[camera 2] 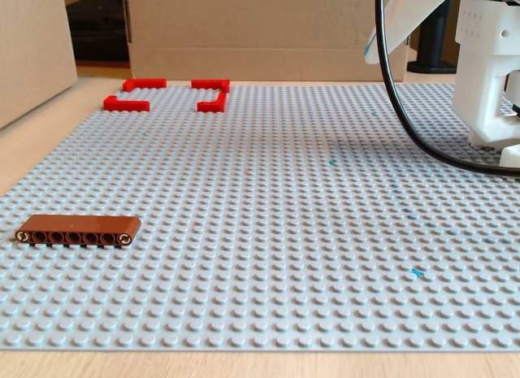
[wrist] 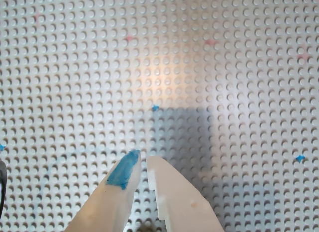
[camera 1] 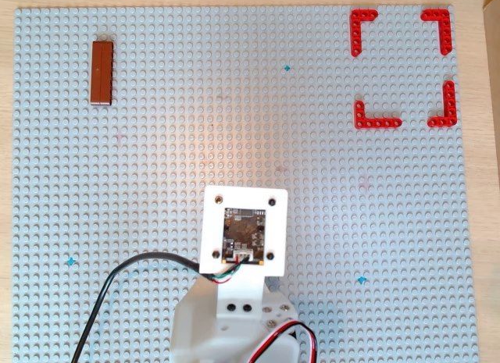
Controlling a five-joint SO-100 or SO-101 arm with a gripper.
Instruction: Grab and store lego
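The lego [camera 1: 102, 72] lies flat at the upper left of the overhead view, far from me; the fixed view [camera 2: 78, 230] reveals its side holes. My wrist view shows my claw [wrist: 144, 159], nearly clenched and empty above the baseplate [wrist: 224, 67].

Reddish-brown lego [camera 1: 102, 72] lies flat on baseplate [camera 1: 234, 129].

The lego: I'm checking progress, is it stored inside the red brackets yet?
Not yet. The lego lies flat on the baseplate at the overhead view's far left, while the red brackets frame only bare studs.
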